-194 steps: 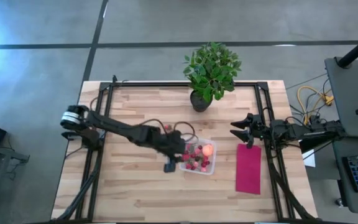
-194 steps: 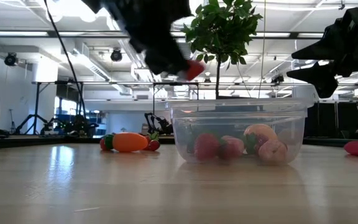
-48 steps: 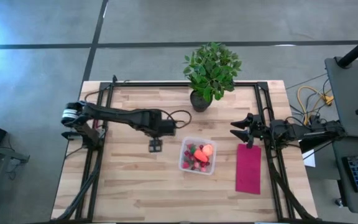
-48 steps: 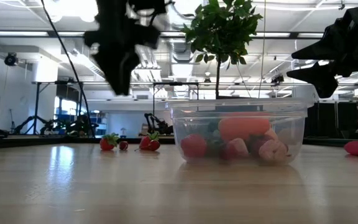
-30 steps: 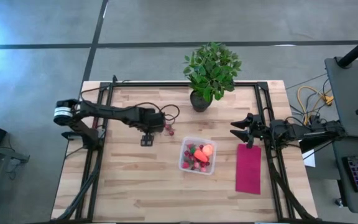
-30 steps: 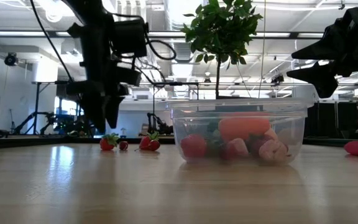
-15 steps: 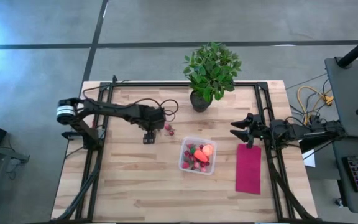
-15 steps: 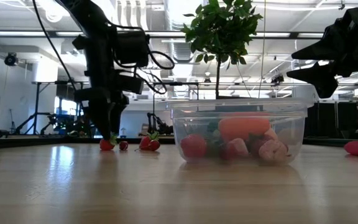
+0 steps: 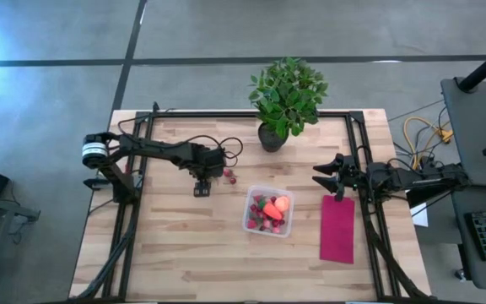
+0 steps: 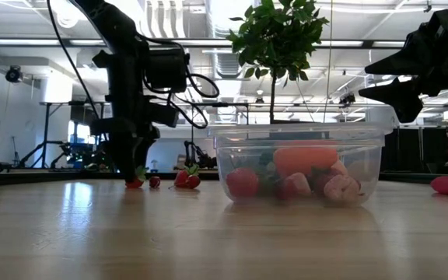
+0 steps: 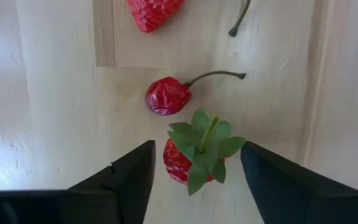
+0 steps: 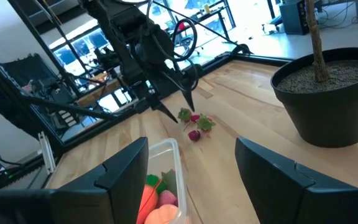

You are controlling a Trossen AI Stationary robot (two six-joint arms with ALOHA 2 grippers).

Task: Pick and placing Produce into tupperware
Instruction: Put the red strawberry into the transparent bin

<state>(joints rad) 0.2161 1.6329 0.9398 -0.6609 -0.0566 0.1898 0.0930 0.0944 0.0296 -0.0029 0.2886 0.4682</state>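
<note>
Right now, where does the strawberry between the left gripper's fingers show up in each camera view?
High view: strawberry is hidden under the left gripper, left of the tupperware.
Low view: at the fingertips on the table, left of the tupperware.
Left wrist view: centre-bottom, green leaves up, between the open fingers.
Right wrist view: small, at the far arm's fingertips.
Shared landmark: the tupperware, except in the left wrist view.

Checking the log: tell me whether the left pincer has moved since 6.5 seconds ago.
Yes. The left pincer moved away from the tupperware toward the table's left side, now open around a strawberry.
</note>
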